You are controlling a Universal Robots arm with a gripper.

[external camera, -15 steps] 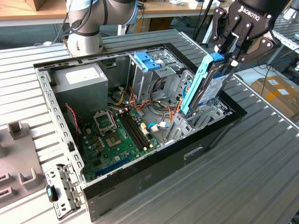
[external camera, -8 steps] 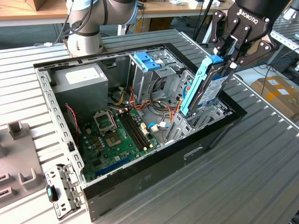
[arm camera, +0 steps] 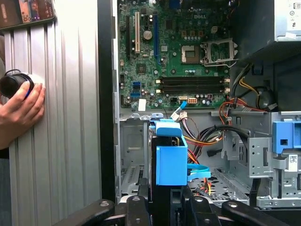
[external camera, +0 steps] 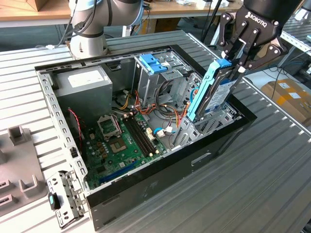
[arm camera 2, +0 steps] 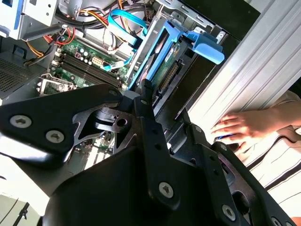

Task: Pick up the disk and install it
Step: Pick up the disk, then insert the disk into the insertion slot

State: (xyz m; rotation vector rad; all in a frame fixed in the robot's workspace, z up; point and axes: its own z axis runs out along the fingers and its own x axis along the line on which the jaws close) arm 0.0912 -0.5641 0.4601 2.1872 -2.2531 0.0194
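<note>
One disk (external camera: 222, 91), one computer case (external camera: 160, 187) — one motherboard (external camera: 116, 150), one power supply (external camera: 82, 85), one hand (arm camera: 21, 110)

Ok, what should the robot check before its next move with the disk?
1. Grip: gripper shut on the blue-framed flat dark metal hard drive: ok.
2. Drive's lower end inside the open black computer case: ok.
3. Drive fully seated: not ok, it stands tilted, sticking out.
4. Orange and blue cables clear of the bay: cannot tell.
5. Person's hand on the ribbed grey table, outside the case: ok.
</note>
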